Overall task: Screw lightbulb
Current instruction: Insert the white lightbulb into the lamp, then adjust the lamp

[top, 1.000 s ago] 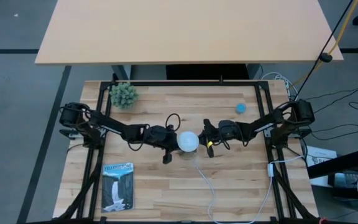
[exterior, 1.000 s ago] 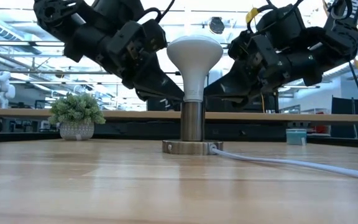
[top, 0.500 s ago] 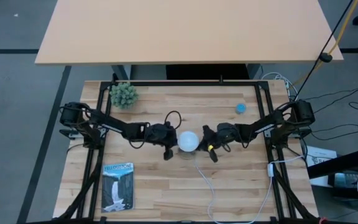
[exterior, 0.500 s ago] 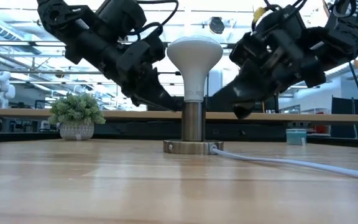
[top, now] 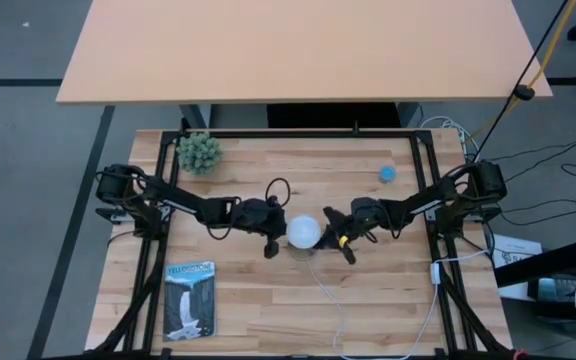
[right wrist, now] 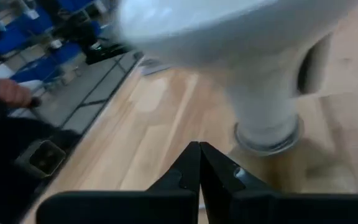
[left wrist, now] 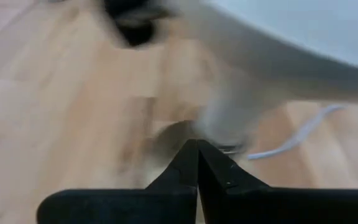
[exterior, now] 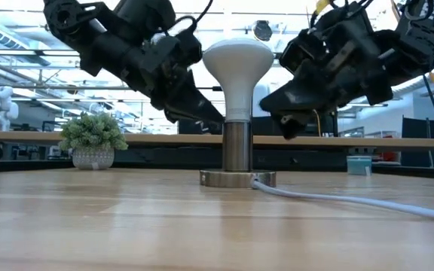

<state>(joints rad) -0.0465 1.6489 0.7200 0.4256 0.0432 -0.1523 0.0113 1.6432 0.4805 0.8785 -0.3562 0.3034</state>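
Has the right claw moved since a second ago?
Yes. In the high view the right claw has slid a little toward the near edge, away from the blue object.

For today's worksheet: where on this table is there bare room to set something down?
Bare wood lies between the plant and blue object, and right of the booklet up to the white cord. The middle is crowded: both grippers, jaws shut, flank the lightbulb.

A small potted green plant (top: 199, 152) is sitting near the far left corner of the wooden table (top: 258, 310). A small blue round object (top: 387, 174) is lying well to the plant's right, and a booklet with a waterfall picture (top: 189, 298) is lying on the near side of the plant.
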